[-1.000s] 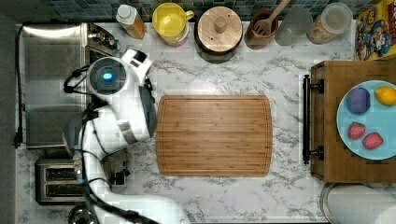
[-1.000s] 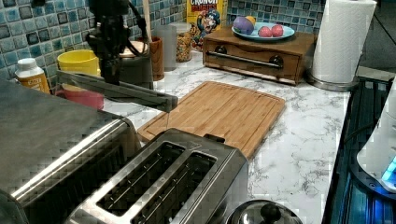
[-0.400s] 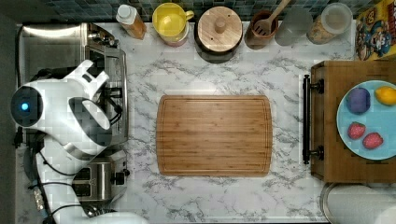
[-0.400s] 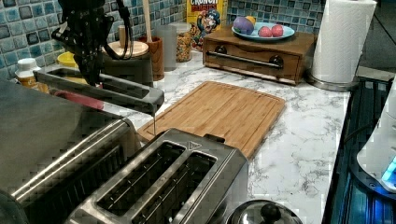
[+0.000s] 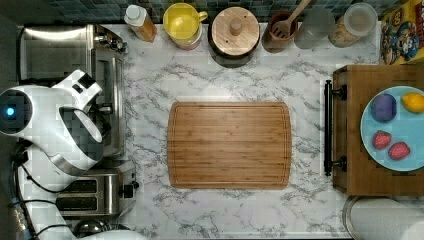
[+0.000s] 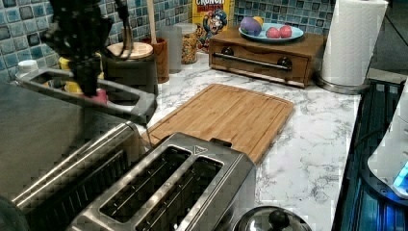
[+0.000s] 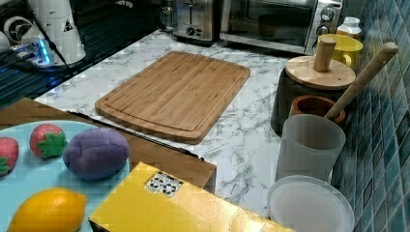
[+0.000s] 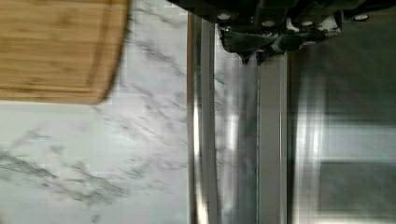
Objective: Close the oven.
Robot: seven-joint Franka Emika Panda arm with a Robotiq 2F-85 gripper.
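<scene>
Door (image 6: 91, 94) of the oven (image 5: 70, 65) stands nearly upright; we should press on evenly at its handle (image 8: 203, 140). Our gripper (image 6: 89, 79) is closed.

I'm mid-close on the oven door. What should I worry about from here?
1. The glass door of the boxy stainless-steel toaster oven is tilted, not flush with the front. If the gripper slips off it, the door would likely drop back open.
2. The white robot arm hangs over the two-slot steel toaster right beside the oven. Pushing further might bump it.
</scene>
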